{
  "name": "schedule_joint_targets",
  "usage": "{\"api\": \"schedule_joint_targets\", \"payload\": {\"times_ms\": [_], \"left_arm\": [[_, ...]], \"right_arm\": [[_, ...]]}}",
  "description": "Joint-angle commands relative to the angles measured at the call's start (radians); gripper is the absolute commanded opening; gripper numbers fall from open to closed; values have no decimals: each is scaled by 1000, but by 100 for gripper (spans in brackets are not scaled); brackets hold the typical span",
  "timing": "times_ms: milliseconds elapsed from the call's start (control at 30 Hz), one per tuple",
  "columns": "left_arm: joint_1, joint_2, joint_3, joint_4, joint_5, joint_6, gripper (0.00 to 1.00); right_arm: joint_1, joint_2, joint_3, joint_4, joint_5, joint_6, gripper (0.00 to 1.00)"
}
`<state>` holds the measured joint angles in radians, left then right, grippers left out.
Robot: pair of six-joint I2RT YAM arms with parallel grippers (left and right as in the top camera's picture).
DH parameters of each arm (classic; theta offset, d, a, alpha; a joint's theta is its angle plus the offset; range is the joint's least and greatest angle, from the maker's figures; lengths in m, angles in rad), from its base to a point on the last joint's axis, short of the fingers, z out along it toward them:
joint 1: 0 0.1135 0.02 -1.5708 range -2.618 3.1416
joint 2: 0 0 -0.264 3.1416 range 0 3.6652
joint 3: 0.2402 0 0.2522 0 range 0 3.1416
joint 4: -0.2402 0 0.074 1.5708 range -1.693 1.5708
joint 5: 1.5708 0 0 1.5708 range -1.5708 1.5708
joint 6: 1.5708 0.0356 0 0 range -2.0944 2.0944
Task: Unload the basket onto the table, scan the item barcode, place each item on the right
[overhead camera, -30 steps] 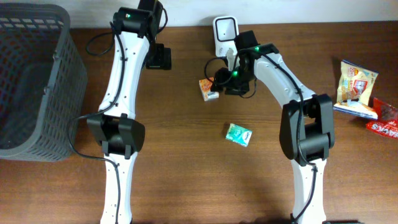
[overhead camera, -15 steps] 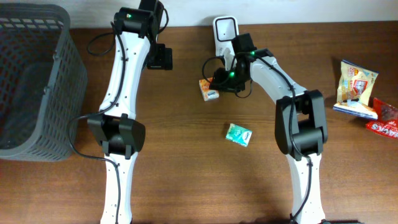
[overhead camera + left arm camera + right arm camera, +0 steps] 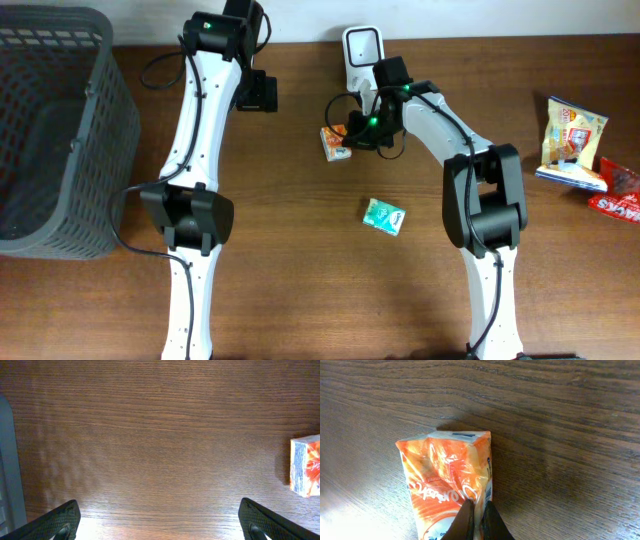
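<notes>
orange snack pack [image 3: 445, 480], near edge pinched in right end effector [image 3: 478, 510]

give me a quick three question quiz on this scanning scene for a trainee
1. True or false: the left gripper hangs open over the table.
2. The right gripper is shut on: A) green packet B) orange packet C) basket.
3. What device stands at the table's far edge, just beyond that packet?
Key: 1 true; 2 B; 3 the white scanner.
</notes>
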<state>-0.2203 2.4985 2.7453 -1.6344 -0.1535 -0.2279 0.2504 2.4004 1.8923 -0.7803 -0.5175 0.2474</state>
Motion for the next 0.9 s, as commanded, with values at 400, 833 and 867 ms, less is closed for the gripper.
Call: {"api": "schedule_joint_targets", "payload": {"times_ms": [400, 833, 867], "left_arm": [[3, -7, 3, 10, 10, -6, 99], [3, -7, 3, 2, 10, -6, 99], [3, -7, 3, 2, 10, -6, 99]], "right_arm": [[139, -82, 198, -459, 1056, 37, 4], [248, 0, 170, -457, 1169, 77, 4], [250, 0, 170, -457, 1170, 84, 4]]}}
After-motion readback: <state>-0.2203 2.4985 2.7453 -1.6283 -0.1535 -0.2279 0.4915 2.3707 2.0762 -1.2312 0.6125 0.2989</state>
